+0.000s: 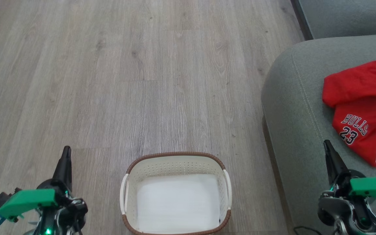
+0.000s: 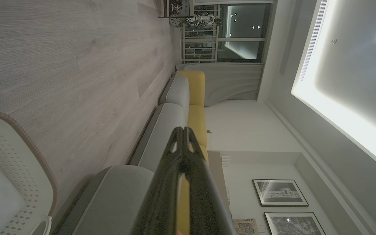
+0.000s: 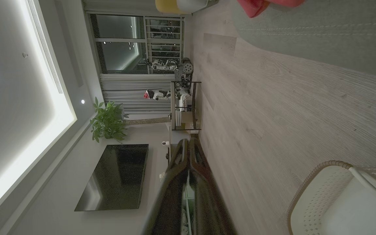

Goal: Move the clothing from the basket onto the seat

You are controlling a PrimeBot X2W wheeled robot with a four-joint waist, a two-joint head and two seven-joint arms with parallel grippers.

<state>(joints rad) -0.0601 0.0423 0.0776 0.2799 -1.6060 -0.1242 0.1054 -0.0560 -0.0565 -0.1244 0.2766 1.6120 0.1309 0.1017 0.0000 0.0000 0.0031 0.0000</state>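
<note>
Lying on the seat (image 1: 292, 107), the red clothing (image 1: 364, 107) is crumpled toward the cushion's right side, well back from its rounded corner. Its "BULLS 23" print faces up, and a patch of white trim shows at its lower right. The seat's stitched seam runs along the edge nearest the wooden floor (image 1: 142, 81).

The basket (image 1: 175, 156) stands on the floor to the left of the seat, near its edge but apart from it, with its pale bottom in plain sight.

The left gripper (image 1: 66, 150) hangs over the floor to the left of the basket. Its two dark fingers are pressed together at the tips with nothing between them, and the left wrist view shows the tips meeting.

The right gripper (image 1: 327, 143) hangs over the seat's near edge, close to the clothing's lower left corner but not touching it. Its fingers are likewise pressed together and hold nothing.
</note>
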